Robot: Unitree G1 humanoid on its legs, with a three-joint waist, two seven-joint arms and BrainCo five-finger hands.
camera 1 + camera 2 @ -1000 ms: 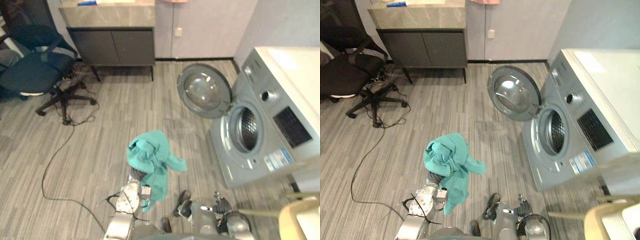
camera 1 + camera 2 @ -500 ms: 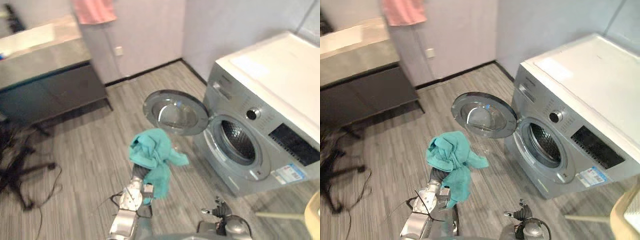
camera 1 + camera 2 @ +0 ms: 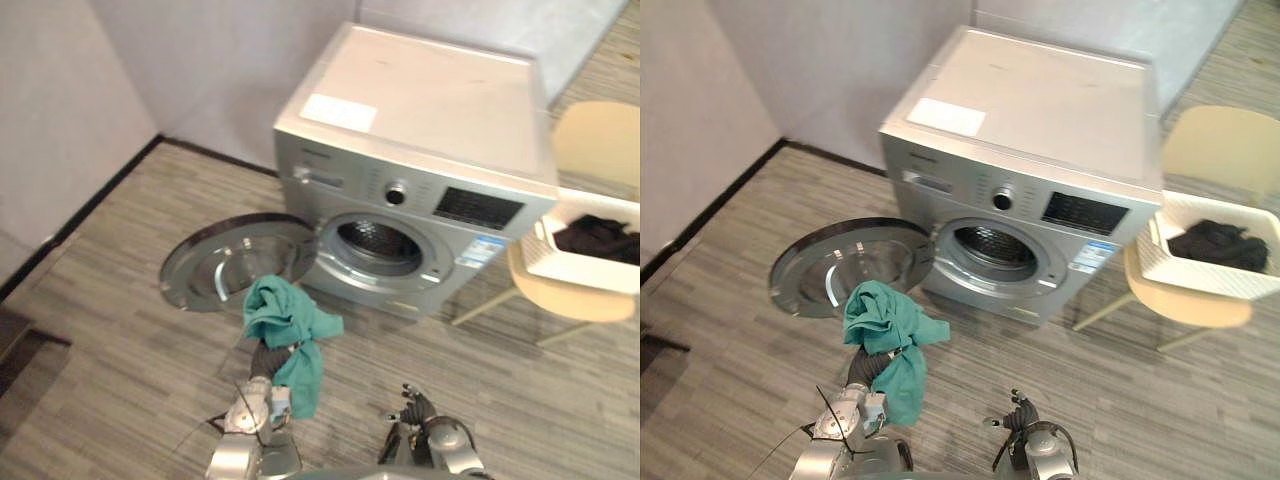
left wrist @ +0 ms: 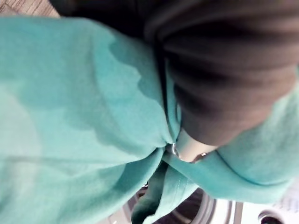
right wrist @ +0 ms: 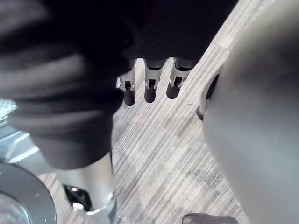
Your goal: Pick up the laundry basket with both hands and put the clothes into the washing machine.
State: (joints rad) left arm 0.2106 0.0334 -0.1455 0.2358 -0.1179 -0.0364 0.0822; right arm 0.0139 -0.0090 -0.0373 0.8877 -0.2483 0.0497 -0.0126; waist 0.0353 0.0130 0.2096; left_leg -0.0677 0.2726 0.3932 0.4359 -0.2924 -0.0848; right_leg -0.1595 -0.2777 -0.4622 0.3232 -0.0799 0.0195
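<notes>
A teal cloth point(image 3: 286, 318) hangs bunched in my left hand point(image 3: 268, 357), raised above the floor just in front of the washing machine point(image 3: 420, 110). Up close, my left hand point(image 4: 189, 153) is curled into the teal cloth point(image 4: 84, 116). The machine's round door point(image 3: 225, 275) stands swung open to the left, and the drum opening point(image 3: 378, 246) is dark and bare. A white laundry basket point(image 3: 1200, 278) with dark clothes point(image 3: 1218, 245) sits on a beige chair point(image 3: 1215, 150) to the machine's right. My right hand point(image 5: 149, 88) hangs low near the floor, fingers straight, holding nothing.
A grey wall with a black skirting runs behind and to the left of the machine. Wood-look floor lies open in front of the machine. The chair's legs point(image 3: 480, 305) stand close to the machine's right front corner.
The camera has swung round to the right: the machine now faces me at the centre and the basket on the chair has come into view. The teal cloth stays in my left hand.
</notes>
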